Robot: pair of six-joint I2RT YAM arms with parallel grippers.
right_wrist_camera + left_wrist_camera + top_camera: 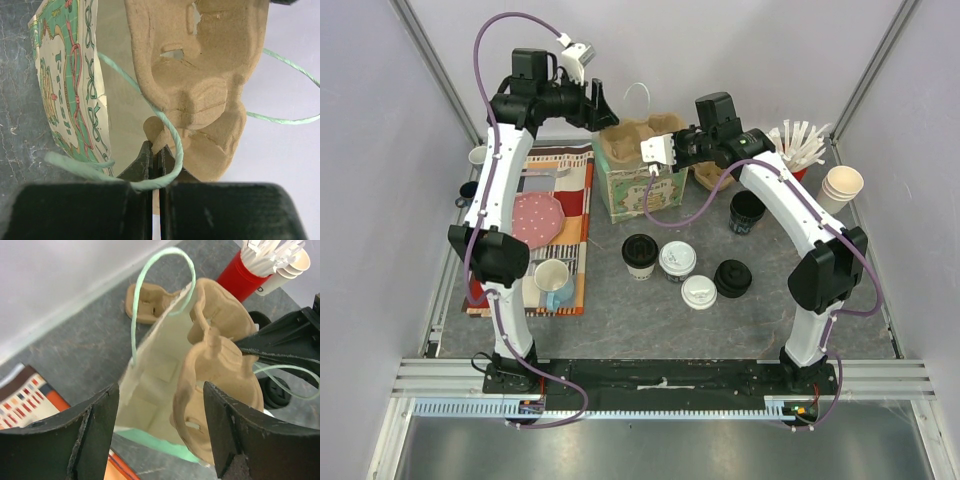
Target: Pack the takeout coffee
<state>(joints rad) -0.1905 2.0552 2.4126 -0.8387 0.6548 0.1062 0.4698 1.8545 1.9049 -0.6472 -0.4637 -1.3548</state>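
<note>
A takeout coffee cup with a white sip lid stands by a loose white lid on the grey table in front of the green patterned paper bag (638, 185). A brown pulp cup carrier (642, 133) sits tilted in the bag's open mouth. My right gripper (683, 142) is shut on the carrier's edge (200, 75), its tips (160, 150) pinching the pulp, with the bag's green string handle (172, 135) looped across them. My left gripper (607, 107) hovers open over the bag's back left side. In the left wrist view its fingers (95, 430) frame the bag's inside (155, 375) and the carrier (220, 370), touching neither.
A black-lidded cup (640, 255), a loose black lid (732, 278) and a lidless black cup (747, 212) stand near the coffee. A red holder of stirrers (800, 152) and stacked paper cups (841, 187) are at the right. A second carrier (145, 302) lies to the right of the bag. A placemat with a mug (553, 280) lies at the left.
</note>
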